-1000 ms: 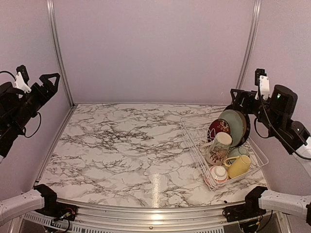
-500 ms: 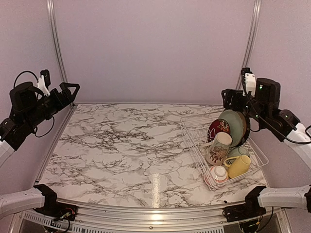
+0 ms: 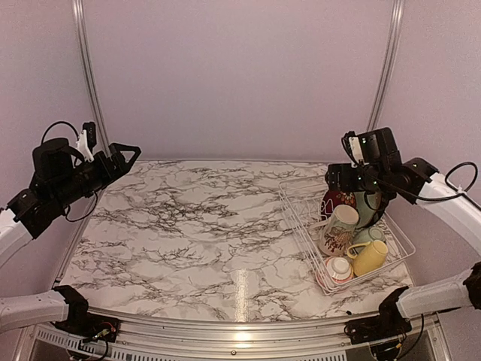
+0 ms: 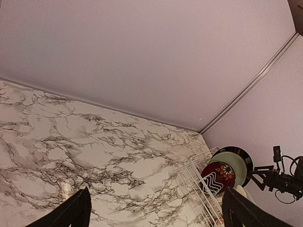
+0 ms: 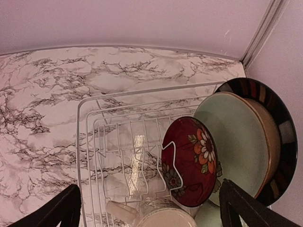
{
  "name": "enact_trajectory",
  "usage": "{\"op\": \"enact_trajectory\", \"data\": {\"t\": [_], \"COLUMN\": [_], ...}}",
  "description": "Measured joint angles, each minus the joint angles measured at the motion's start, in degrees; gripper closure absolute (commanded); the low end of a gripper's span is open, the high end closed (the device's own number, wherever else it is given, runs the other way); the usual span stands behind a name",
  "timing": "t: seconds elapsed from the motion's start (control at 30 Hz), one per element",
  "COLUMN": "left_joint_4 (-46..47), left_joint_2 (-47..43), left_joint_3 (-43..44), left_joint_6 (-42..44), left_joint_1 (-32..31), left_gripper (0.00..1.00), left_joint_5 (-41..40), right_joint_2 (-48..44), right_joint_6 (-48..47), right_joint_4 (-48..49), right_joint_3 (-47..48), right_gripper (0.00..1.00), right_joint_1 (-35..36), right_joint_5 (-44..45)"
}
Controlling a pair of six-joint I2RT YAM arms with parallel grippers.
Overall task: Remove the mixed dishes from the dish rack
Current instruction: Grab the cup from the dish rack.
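The white wire dish rack (image 3: pixel 298 222) sits at the table's right side. In it, a red patterned plate (image 5: pixel 191 161), a pale green plate (image 5: pixel 234 142) and a black-rimmed plate (image 5: pixel 279 127) stand on edge at the back. A cream printed mug (image 3: pixel 338 226), a yellow mug (image 3: pixel 370 257), a pale green bowl (image 3: pixel 367 235) and a red-rimmed white bowl (image 3: pixel 338 268) fill the front. My right gripper (image 3: pixel 338 177) hangs open above the rack's back end, over the red plate, holding nothing. My left gripper (image 3: pixel 124 154) is open in the air over the table's back left corner.
The marble tabletop (image 3: pixel 195 226) stretches left of the rack. Pale walls with metal corner rails (image 3: pixel 89 83) close the back and sides. From the left wrist, the rack (image 4: pixel 199 165) shows far right, with the red plate (image 4: pixel 218 176) in it.
Both arms have swung inward. The right gripper came from beside the right wall to above the rack's back end. The left gripper moved right towards the table's back left corner.
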Motion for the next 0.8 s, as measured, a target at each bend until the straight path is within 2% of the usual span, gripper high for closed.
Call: {"op": "enact_trajectory", "data": {"t": [0.17,0.33,0.5,0.67,0.8], "left_joint_4": [1.01,2.19,2.47,2.49,2.49], "left_joint_2": [1.38,3.17,4.72,4.9,5.07], "left_joint_3": [-0.57,-0.72,-0.72,-0.72,-0.72], "left_joint_6": [-0.81,-0.9,-0.83,-0.74,-0.74], "left_joint_1": [-2.29,-4.26,-5.73,-6.56,-6.82], "left_gripper": [0.01,0.01,0.01,0.01,0.01], "left_joint_5": [0.0,-0.17,-0.85,-2.38,-2.95], "right_joint_2": [3.48,4.11,4.09,5.01,5.81], "right_joint_6": [5.55,8.5,9.33,9.6,10.19], "right_joint_4": [-7.45,-10.62,-11.1,-10.97,-10.75], "right_joint_3": [-1.73,-6.12,-6.58,-7.89,-8.92], "right_gripper": [0.02,0.02,0.01,0.1,0.21], "right_joint_1": [-0.63,-4.24,-4.81,-4.81,-4.81], "right_joint_5": [-1.11,-4.83,-8.76,-8.92,-8.5]}}
